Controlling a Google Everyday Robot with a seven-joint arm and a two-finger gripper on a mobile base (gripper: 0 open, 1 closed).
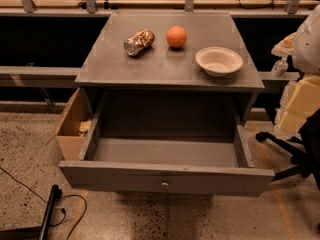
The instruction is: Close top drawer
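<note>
The top drawer [165, 178] of the gray cabinet [165, 71] is pulled far out toward me. Its flat gray front has a small round silver knob [164, 184] at the centre. The inside of the drawer [165, 151] is bare. The lower drawers are hidden under it. My open gripper is in view. It shows with my white arm at the right edge, well away from the drawer.
On the cabinet top lie a tipped drink can [138, 42], an orange [176, 36] and a white bowl [219, 61]. An open cardboard box [70, 129] stands at the cabinet's left. A chair base [282, 146] is at the right. Cables [30, 194] run over the floor at the lower left.
</note>
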